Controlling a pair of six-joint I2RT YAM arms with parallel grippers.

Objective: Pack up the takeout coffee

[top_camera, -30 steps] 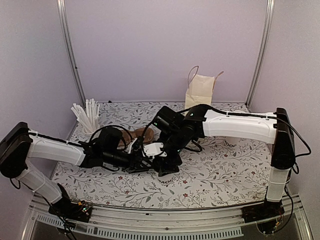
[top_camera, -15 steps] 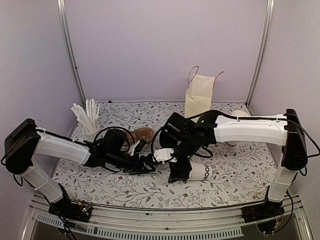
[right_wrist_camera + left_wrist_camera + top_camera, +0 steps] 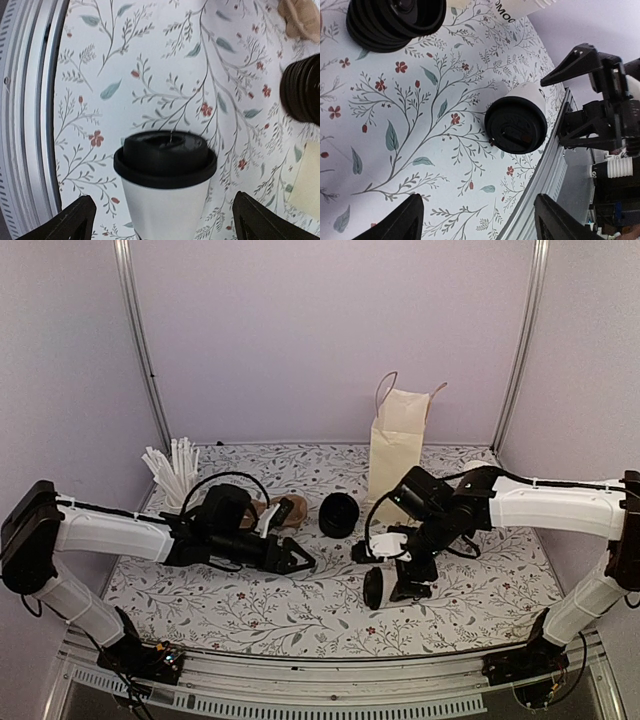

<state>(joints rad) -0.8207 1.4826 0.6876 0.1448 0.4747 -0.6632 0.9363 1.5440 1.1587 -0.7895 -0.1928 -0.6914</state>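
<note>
My right gripper [image 3: 164, 197] is spread wide astride the takeout coffee [image 3: 165, 160], lying on its side by the near edge of the table [image 3: 300, 625], presumably to close on its body, while my left gripper [image 3: 479, 197], also wide and empty, hangs back, leaving room.

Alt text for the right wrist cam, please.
A white paper cup with a black plastic lid lies on its side on the floral tablecloth, between the right gripper's open fingers, touching neither. A stack of black lids shows at the right edge, the table's metal rail at the left.
</note>
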